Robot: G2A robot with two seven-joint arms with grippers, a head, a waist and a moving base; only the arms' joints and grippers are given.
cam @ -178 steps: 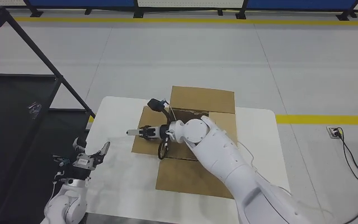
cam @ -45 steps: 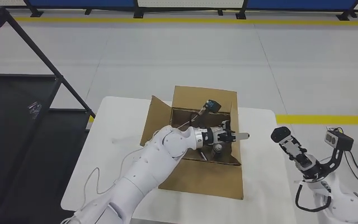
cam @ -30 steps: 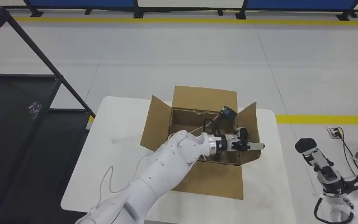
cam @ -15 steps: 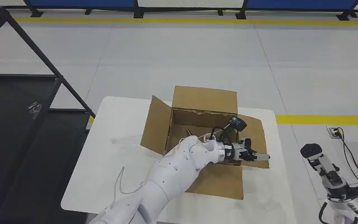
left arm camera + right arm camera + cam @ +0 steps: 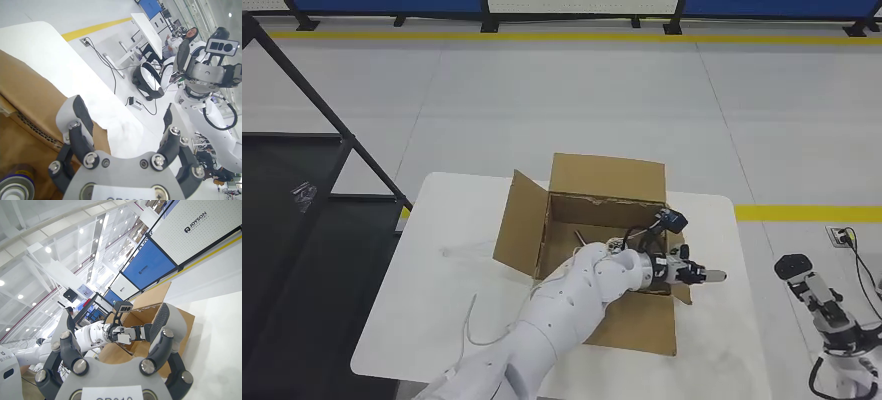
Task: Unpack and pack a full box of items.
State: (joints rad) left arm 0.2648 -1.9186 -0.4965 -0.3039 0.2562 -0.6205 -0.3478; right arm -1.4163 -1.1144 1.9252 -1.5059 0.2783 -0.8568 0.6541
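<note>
Cardboard, brown and corrugated, forms the open box [image 5: 607,210], which is set on the white table [image 5: 442,270] toward its far edge and right of centre. At the box's left side, the left flap [image 5: 522,225] is raised and tilted outward. The rear flap [image 5: 604,178] is laid back toward the table's far edge, and the near flap [image 5: 642,322] is spread flat toward the near edge. Little of the contents can be made out from above, since the left arm [image 5: 582,290] is stretched across the opening. One item is shown by the left wrist view: a cylindrical can [image 5: 16,182] with a white top and a blue-banded label, standing upright against the cardboard on the inner side of a corrugated rim. The right flap [image 5: 28,81] is folded outward over the table. Above that flap the left gripper [image 5: 712,273] is held, pointing toward the table's right edge; its fingers are spread wide and nothing is held between them. Beyond the right edge, off the table, the right gripper [image 5: 115,313] is held in the air, directed back at the box. Its fingers are likewise spread apart, with nothing between them.
</note>
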